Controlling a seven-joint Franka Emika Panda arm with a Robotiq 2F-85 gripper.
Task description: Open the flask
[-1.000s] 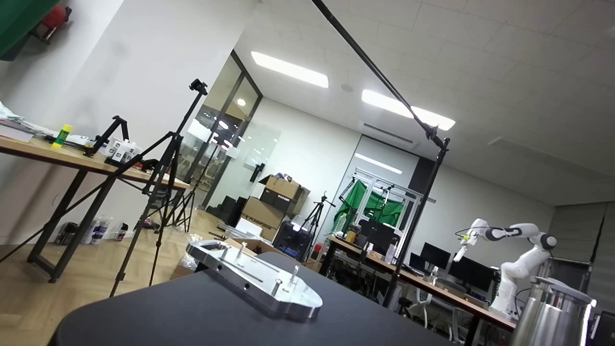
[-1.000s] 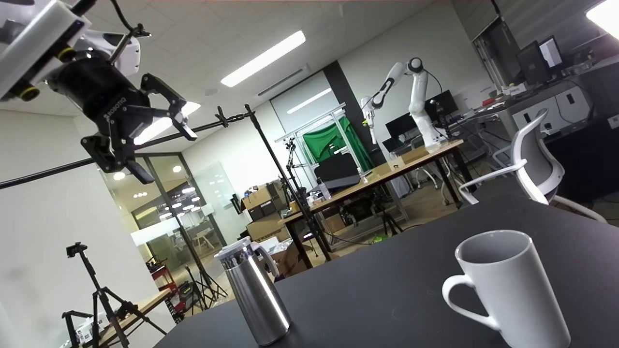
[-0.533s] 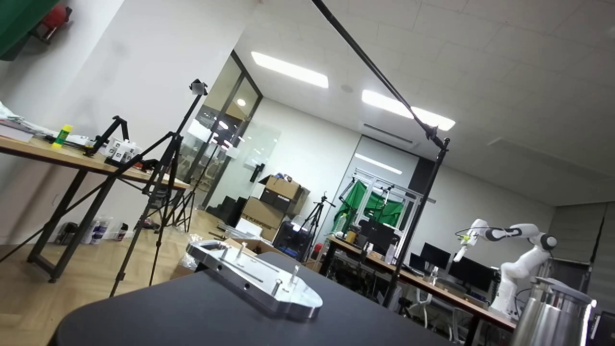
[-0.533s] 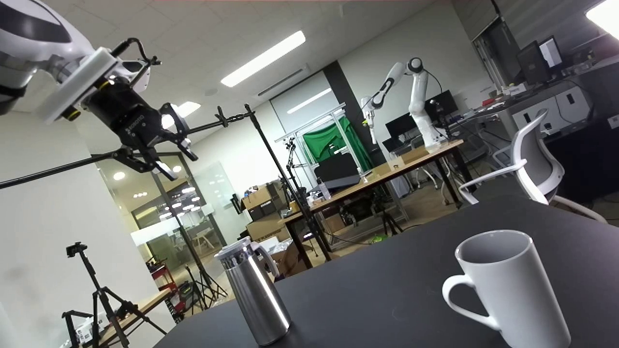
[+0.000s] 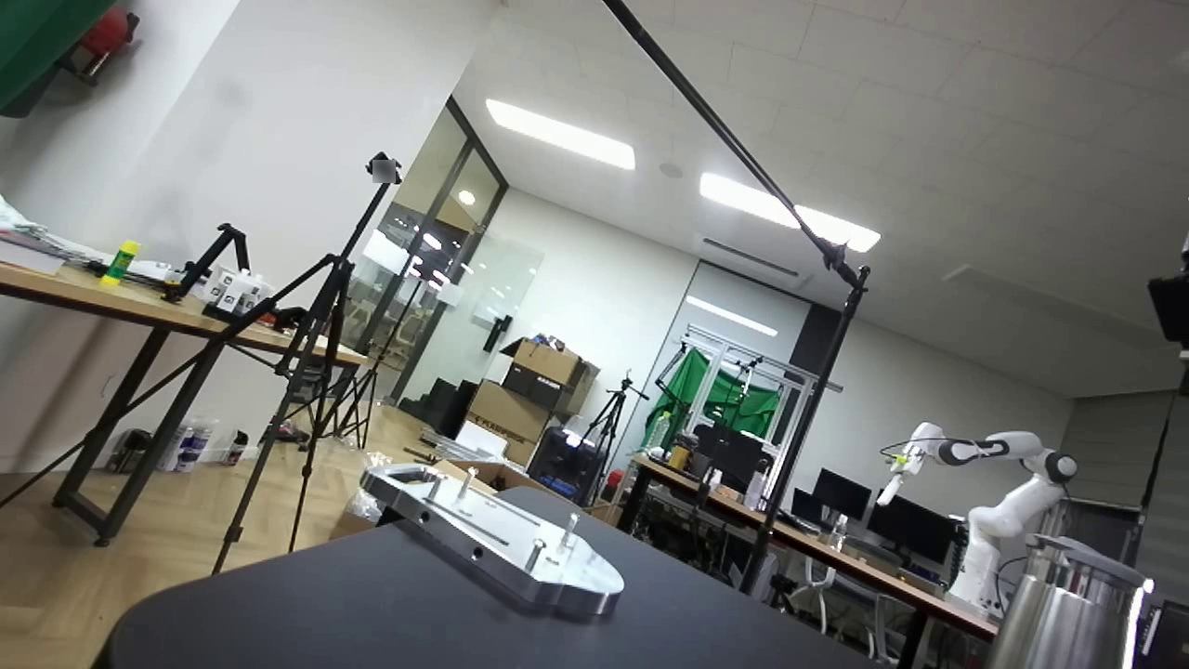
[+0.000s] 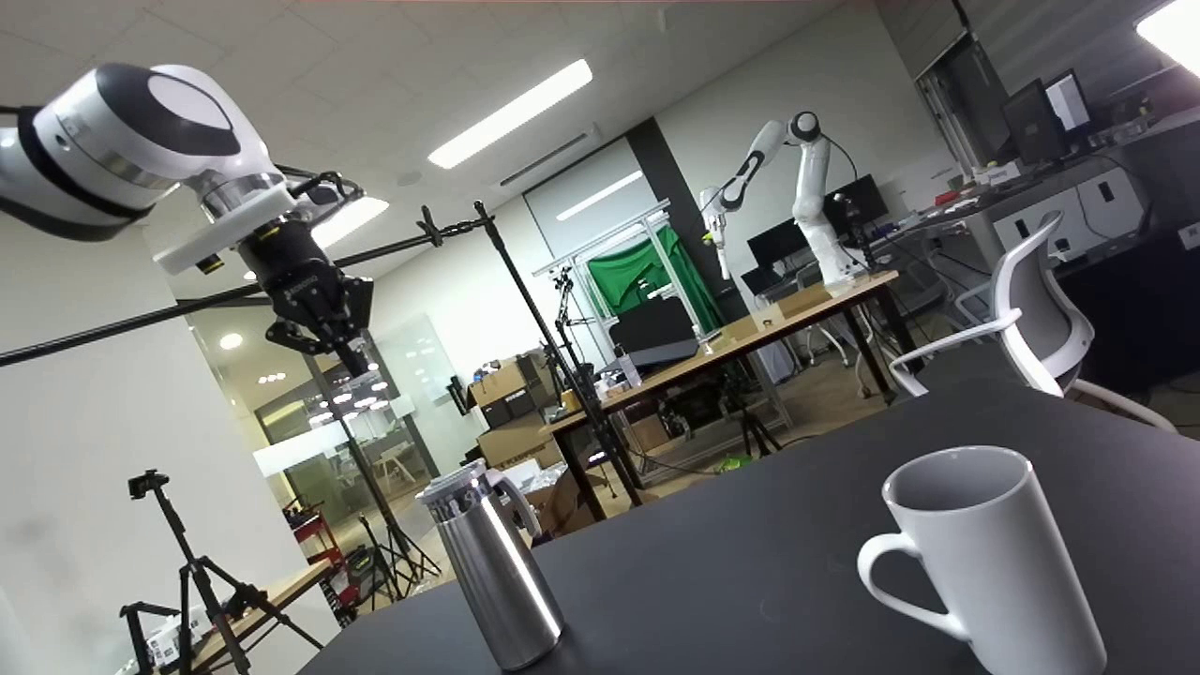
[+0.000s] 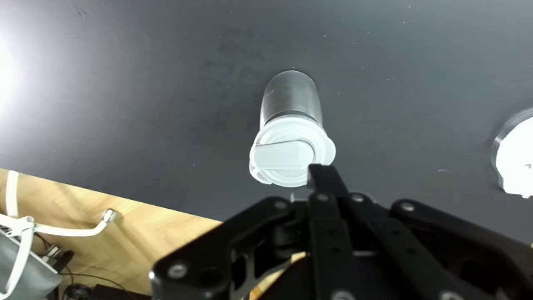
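lower and farther right in an exterior view than half a second ago, the gripper (image 6: 356, 362) now has its fingers (image 7: 327, 181) drawn together; they look closed on nothing. the flask (image 6: 499, 572) stands bottom left of centre in that frame, lid (image 6: 452, 483) on; in the wrist view it sits mid-frame, a fingertip overlapping the lid's edge, though that exterior frame shows them apart. the step seems to be lining up over the lid. best to centre first, then either part the fingers to grip or press the flat tab (image 7: 284, 155) gently; nothing braces the body, so an off-centre push could tip it. the body is glossy steel, cylindrical; the lid round, pale, probably plastic; the handle (image 6: 523, 506) curved; the table (image 6: 712, 572) dark, smooth.
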